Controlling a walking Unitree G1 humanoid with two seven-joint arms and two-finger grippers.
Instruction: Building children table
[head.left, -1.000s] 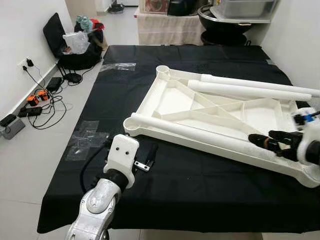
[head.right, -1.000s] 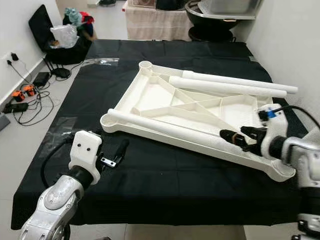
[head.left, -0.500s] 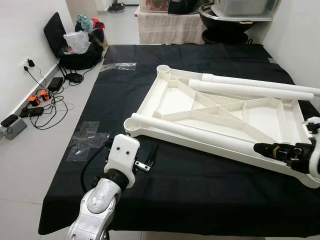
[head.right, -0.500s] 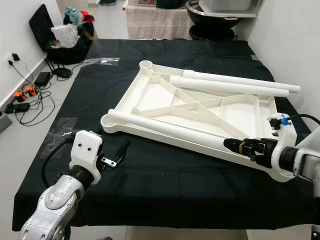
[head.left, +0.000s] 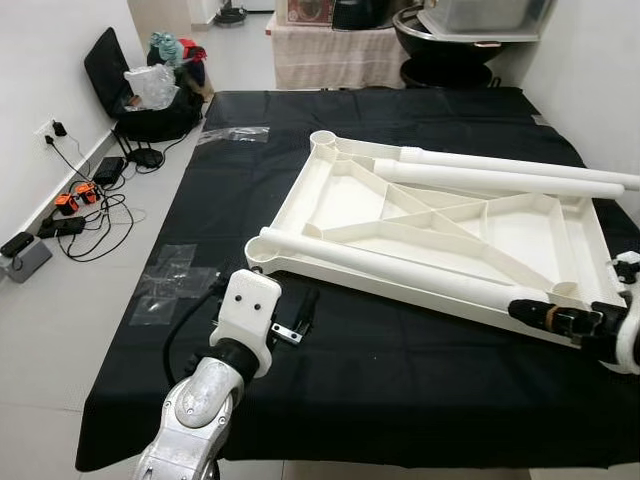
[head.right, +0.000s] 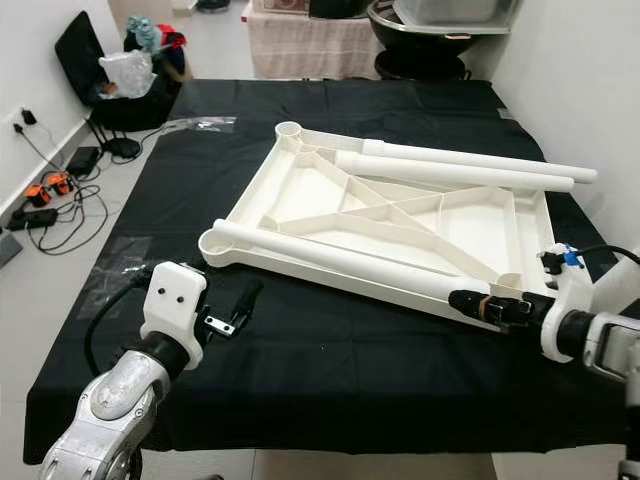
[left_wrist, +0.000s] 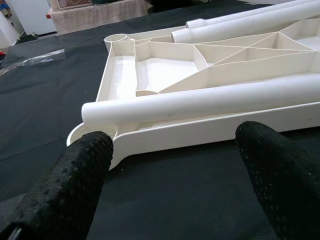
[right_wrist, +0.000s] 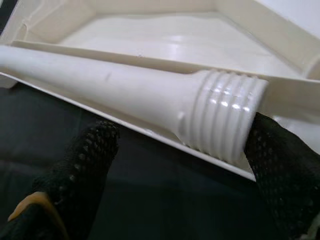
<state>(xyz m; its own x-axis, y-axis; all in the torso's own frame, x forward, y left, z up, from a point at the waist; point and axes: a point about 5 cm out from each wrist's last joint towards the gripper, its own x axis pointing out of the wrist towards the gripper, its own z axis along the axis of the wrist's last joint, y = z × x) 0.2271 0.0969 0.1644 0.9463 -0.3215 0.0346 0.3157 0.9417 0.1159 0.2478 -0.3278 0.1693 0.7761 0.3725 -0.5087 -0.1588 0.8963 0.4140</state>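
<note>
The white tabletop lay upside down on the black cloth. The threaded end of a leg was bracketed by the spread right hand, not yet pinched. The left hand, also spread, was kept near the corner. Next, closing and lifting the leg seemed required.

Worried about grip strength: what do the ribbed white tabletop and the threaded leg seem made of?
White ribbed tabletop: likely moulded plastic, with a slight sheen and thin ribs. Threaded white leg: likely the same glossy plastic, its threads moulded. Right gripper is at that threaded end.
</note>
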